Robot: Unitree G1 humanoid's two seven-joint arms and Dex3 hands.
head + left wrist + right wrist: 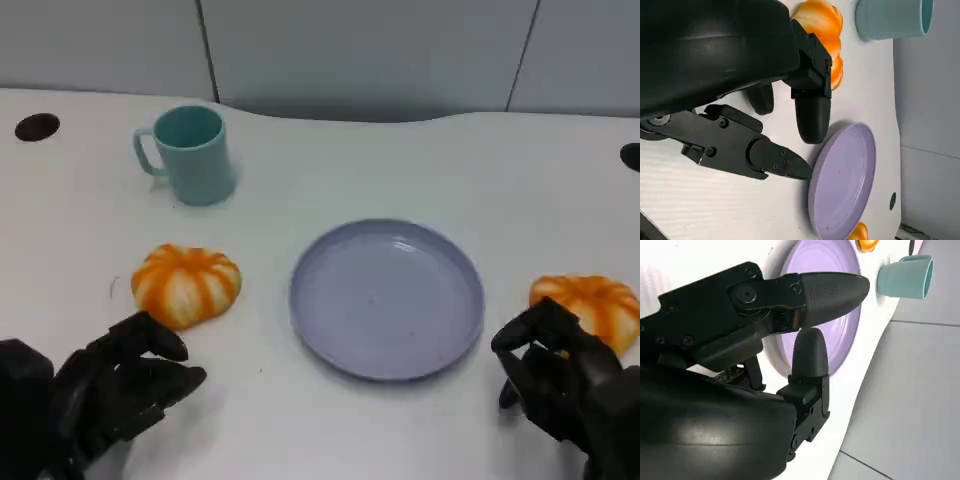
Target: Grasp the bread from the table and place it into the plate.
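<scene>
Two orange, pumpkin-shaped breads lie on the white table, one [187,283] left of the lilac plate [387,300] and one [590,305] right of it. My left hand [120,385] hovers just in front of the left bread with its fingers apart, holding nothing. My right hand [560,375] sits just in front of the right bread, fingers loosely curved and nearly touching, holding nothing. The left wrist view has the left hand [740,75], the near bread [827,30] past its fingers and the plate [845,180]. In the right wrist view the right hand [740,365] is beside the plate [840,340].
A teal mug [190,153] stands at the back left, behind the left bread; it also appears as the mug [892,20] and the mug [905,277]. Dark cable holes [37,126] mark the table's far corners. A grey wall runs behind the table.
</scene>
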